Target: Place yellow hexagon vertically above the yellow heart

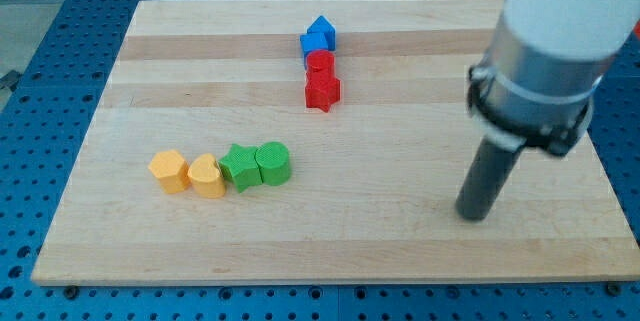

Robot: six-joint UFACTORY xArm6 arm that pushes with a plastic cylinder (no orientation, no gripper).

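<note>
The yellow hexagon (169, 170) sits at the view's lower left of the wooden board (400, 241). The yellow heart (207, 176) lies just to its right, touching or nearly touching it. My tip (474, 215) rests on the board at the view's right, far from both yellow blocks, well to the right of the whole lower row.
A green star (239, 167) and a green cylinder (273, 162) continue the row to the right of the heart. Near the view's top centre a blue block (318, 35), a red cylinder (319, 63) and a red star (322, 91) form a column.
</note>
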